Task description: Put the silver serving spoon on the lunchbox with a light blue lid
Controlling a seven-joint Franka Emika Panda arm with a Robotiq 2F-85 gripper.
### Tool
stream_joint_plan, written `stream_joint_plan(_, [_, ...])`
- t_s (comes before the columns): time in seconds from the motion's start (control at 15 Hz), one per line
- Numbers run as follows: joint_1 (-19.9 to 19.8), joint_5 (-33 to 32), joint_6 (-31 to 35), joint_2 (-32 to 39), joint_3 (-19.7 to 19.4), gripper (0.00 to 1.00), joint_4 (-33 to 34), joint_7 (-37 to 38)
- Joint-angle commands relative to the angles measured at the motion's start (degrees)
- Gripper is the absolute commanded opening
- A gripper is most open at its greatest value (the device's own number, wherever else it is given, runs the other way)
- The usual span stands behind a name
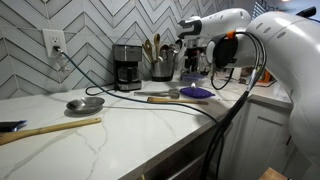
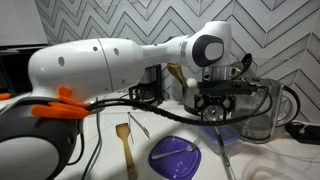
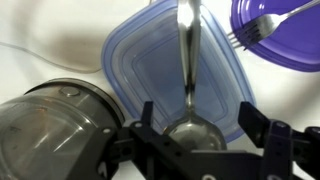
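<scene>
My gripper (image 3: 195, 120) hung over the lunchbox (image 3: 145, 70), jaws spread wide. The spoon (image 3: 187, 60) lay along its pale blue lid, bowl between my fingers, touching neither. A fork (image 3: 265, 22) rested on a purple plate (image 3: 290, 50) nearby; a clear container (image 3: 55, 125) stood beside the lunchbox.

No lettering, label or number appears legible anywhere, though the views are small.

I am in a kitchen: white counter (image 1: 150, 130), zigzag tile wall (image 1: 90, 25), a coffee maker (image 1: 127, 66) and a pot of cooking spoons (image 1: 160, 68).
</scene>
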Motion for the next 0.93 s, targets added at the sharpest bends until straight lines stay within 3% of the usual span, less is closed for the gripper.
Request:
stream_joint_plan(0.0, [-0.5, 1.6, -6.1, -3.2, 2.0, 1.00, -2.1, 7.0])
stream_joint_plan(0.33, [-0.3, 4.0, -10.7, -6.2, 3.9, 1.00, -1.0, 18.4])
stream_joint_plan(0.67, [1.9, 1.9, -7.5, -8.0, 2.6, 1.00, 0.1, 28.0])
stream_joint_plan(0.87, [3.3, 0.1, -7.6, -8.9, 1.7, 1.00, -0.4, 29.8])
